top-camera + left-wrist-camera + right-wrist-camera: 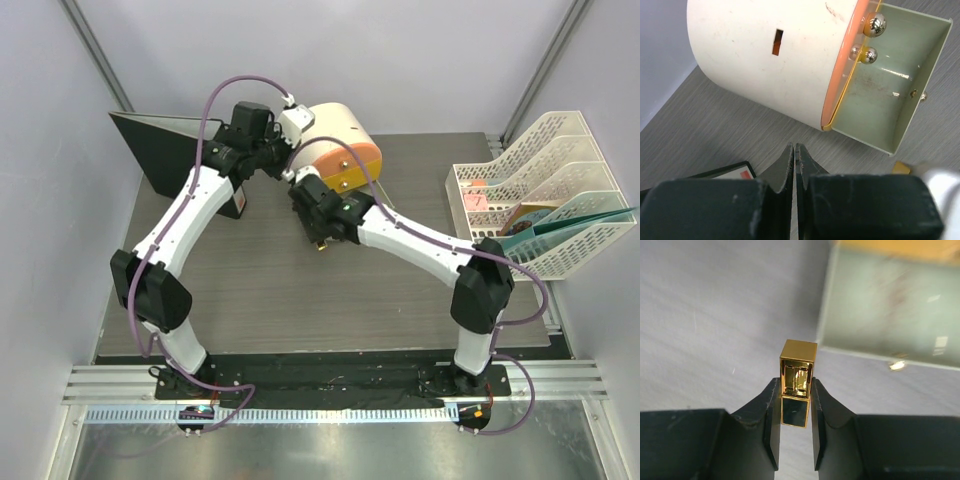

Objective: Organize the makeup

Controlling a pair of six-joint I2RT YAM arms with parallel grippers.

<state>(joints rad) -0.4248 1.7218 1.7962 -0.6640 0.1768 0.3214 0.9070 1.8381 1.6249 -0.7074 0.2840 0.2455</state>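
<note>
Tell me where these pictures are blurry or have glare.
Right wrist: the lipstick is sharp, the drawer behind it blurred with bright glints. Left wrist: the box is sharp, its metal knobs carry glare, and the lower right corner is smeared. Top external: even light, soft shadows.

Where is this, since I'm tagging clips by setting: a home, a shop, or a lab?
Probably a robotics lab test cell: two white-and-black robot arms mounted on a metal rail along a grey wood-grain table, bare pale walls with metal frame posts, and a white perforated plastic file rack as a prop.
</note>
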